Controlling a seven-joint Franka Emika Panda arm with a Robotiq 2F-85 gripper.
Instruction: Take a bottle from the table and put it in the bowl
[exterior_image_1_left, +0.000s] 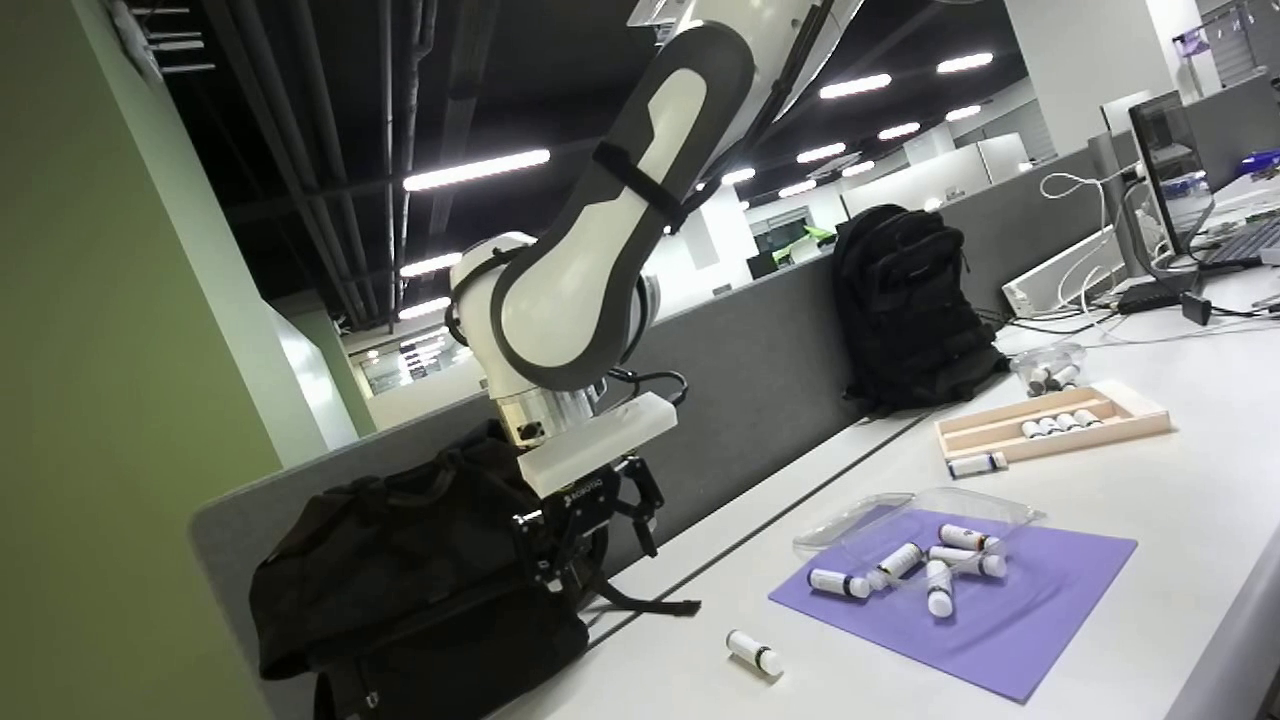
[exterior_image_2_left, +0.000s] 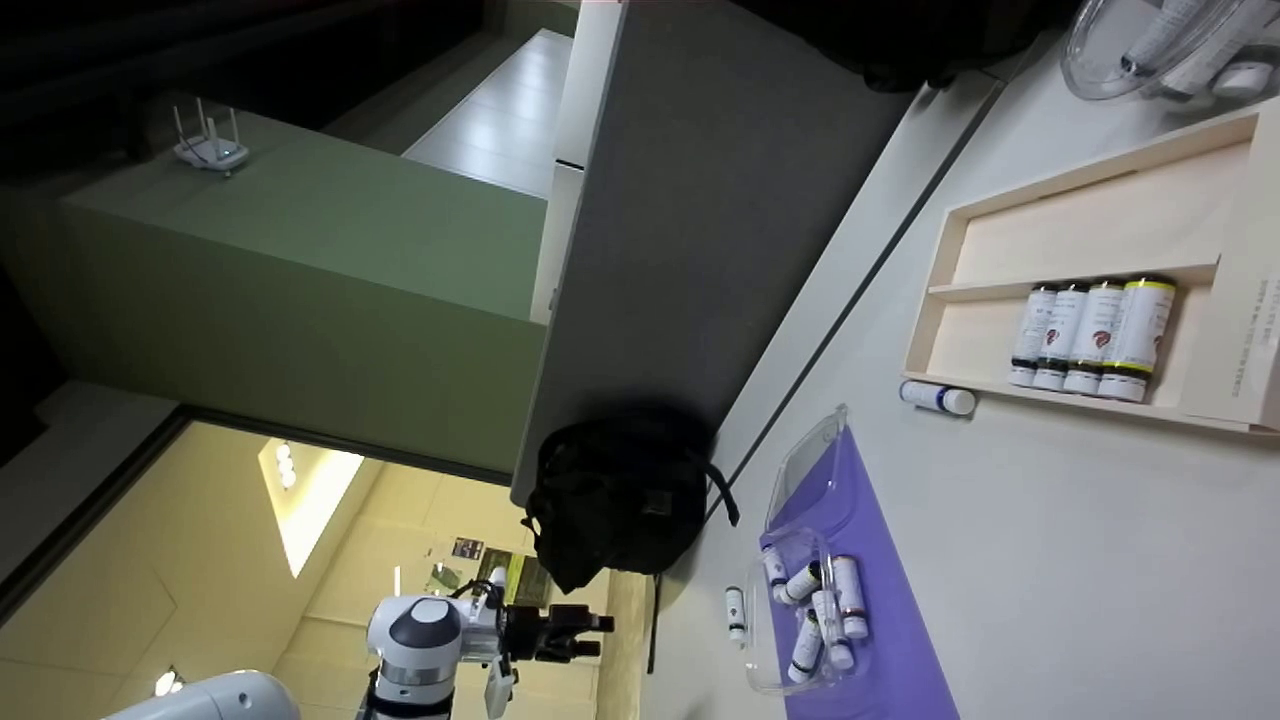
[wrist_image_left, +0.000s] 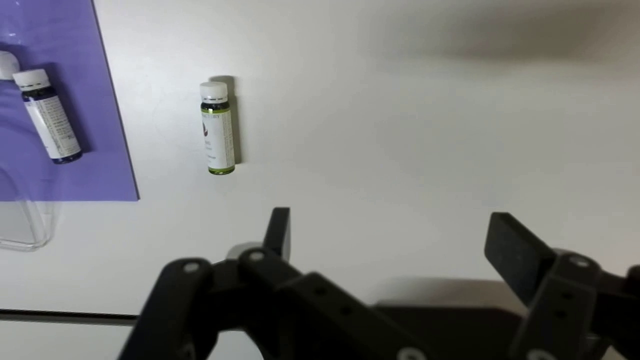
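Observation:
A small white bottle with a white cap and a dark band lies alone on the white table. This bottle shows in both exterior views and in the wrist view. My gripper is open and empty above the table, apart from the bottle. In the wrist view the bottle lies up and left of the jaws. A clear plastic bowl stands on the purple mat with several similar bottles in or around it; I cannot tell for each.
A clear lid-like piece lies at the mat's edge. A wooden tray holds several bottles; another bottle lies beside it. Behind stands another clear container. Black bags stand by the grey partition.

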